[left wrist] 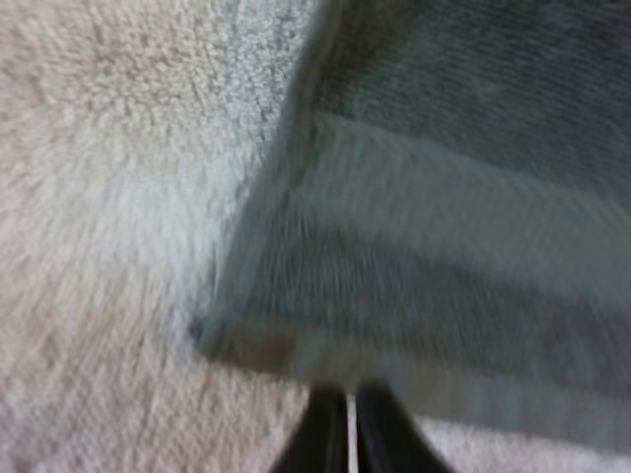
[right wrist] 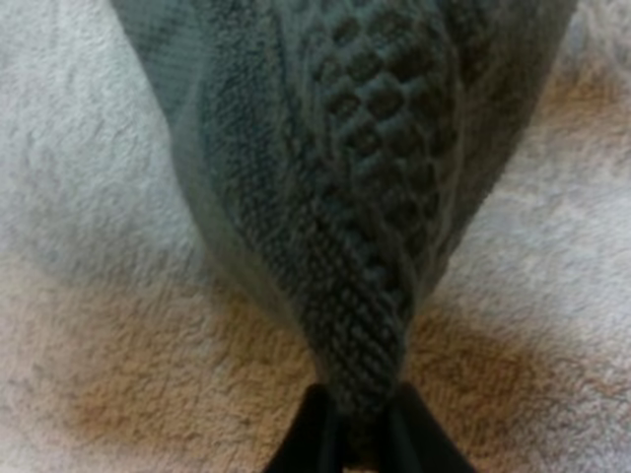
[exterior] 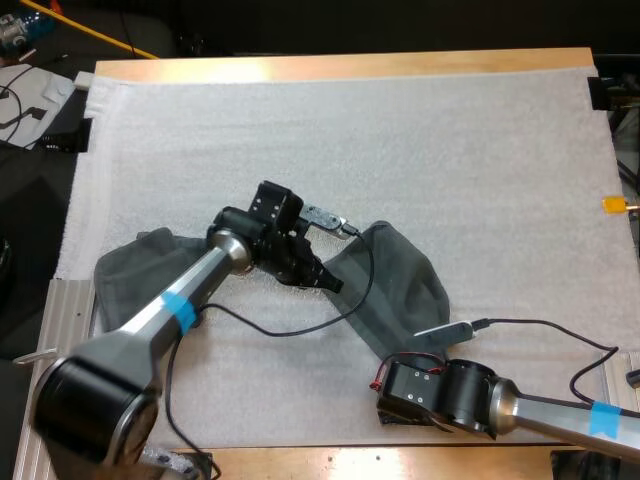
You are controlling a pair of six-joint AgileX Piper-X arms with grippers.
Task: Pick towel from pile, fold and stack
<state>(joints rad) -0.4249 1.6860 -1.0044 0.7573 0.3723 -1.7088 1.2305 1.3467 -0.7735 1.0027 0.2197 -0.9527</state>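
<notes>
A dark grey-green towel (exterior: 400,285) lies spread on the white mat (exterior: 400,140) at centre right. My left gripper (exterior: 333,283) is at its left edge; in the left wrist view the black fingers (left wrist: 320,439) press together, tips just at the hem by the towel's corner (left wrist: 246,340). My right gripper (exterior: 385,385) sits at the towel's near end, and its fingers (right wrist: 311,439) are shut on a bunched fold of the waffle-weave towel (right wrist: 365,217). A second, crumpled towel (exterior: 130,275) lies at the left, partly under my left arm.
The mat's far half is bare. The table's wooden front edge (exterior: 330,460) runs just below my right arm. Clutter and a yellow rod (exterior: 90,35) lie off the table at the far left.
</notes>
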